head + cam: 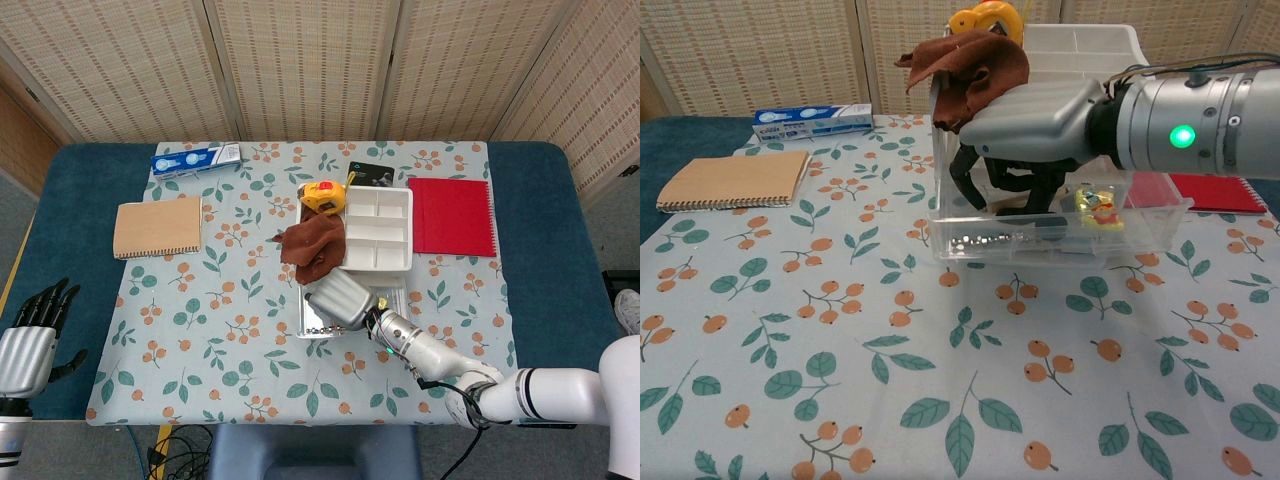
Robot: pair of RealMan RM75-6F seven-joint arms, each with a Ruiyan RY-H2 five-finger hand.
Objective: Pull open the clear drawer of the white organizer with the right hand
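Drawer (pixel 1060 235) of clear plastic stands pulled out from the white organizer (pixel 377 228) near the middle of the table, its front toward the robot, with small metal bits and a yellow trinket (pixel 1098 208) showing through its walls. The right hand (pixel 1025 150) reaches down into the drawer from above, dark fingers (pixel 965 180) curled behind the front wall; whether they actually grip the plastic cannot be told from either view. A brown cloth (pixel 313 246) is draped over the organizer's left edge, and a yellow tape measure (pixel 323 196) sits just behind it, with a black packet (pixel 371 175) at the organizer's far end. A red notebook (pixel 452 216) lies just right of the organizer, a tan notebook (pixel 157 226) well to the left, and a blue box (pixel 196 159) near the far left edge of the floral tablecloth (pixel 220 330). The left hand (pixel 30 340) hangs off the table's near left corner, fingers spread, holding nothing.
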